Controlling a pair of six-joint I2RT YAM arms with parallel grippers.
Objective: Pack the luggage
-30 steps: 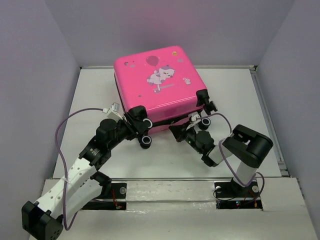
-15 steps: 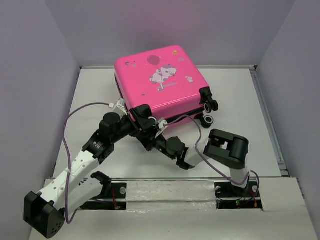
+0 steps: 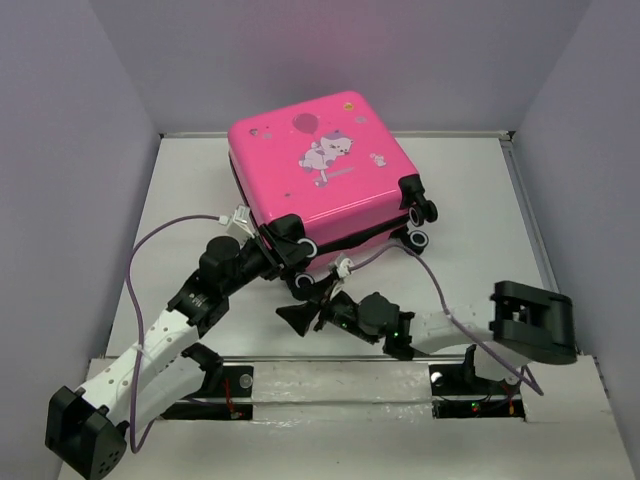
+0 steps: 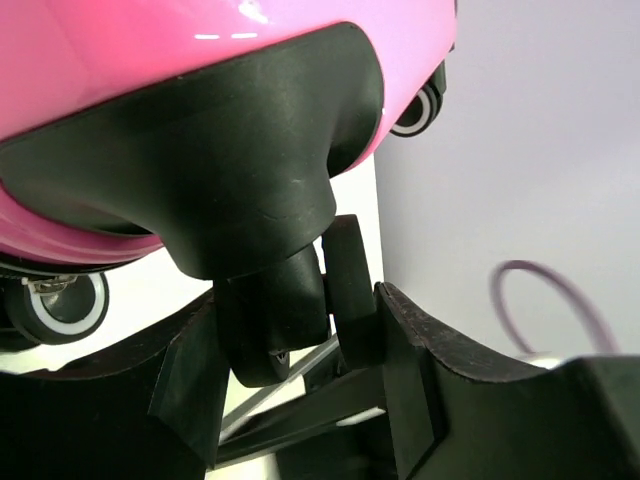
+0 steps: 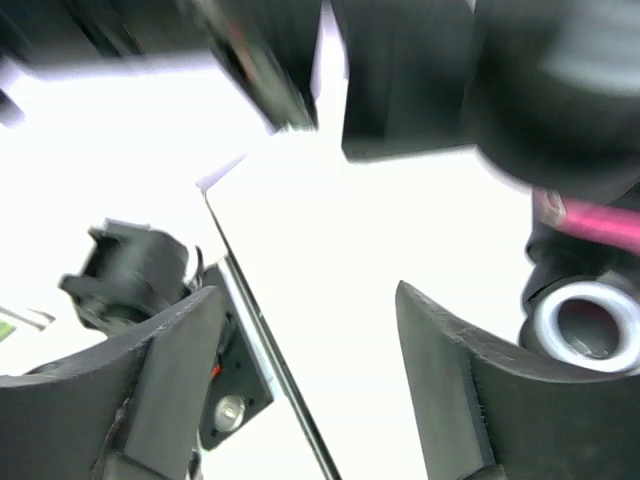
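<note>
Luggage (image 3: 320, 170): glossy pink hard shell, rounded corners, closed.

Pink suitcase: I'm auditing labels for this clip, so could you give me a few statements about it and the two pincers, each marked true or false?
1. The bright pink hard-shell suitcase is closed, with its printed lid facing up. True.
2. The right pincer is clamped on a wheel. False: its jaws stand open with nothing between them, above the white table.
3. The left pincer has a black caster at the suitcase's near-left corner between its fingers. True.
4. The lid print shows a car. False: it shows a white cartoon animal with a balloon.
</note>
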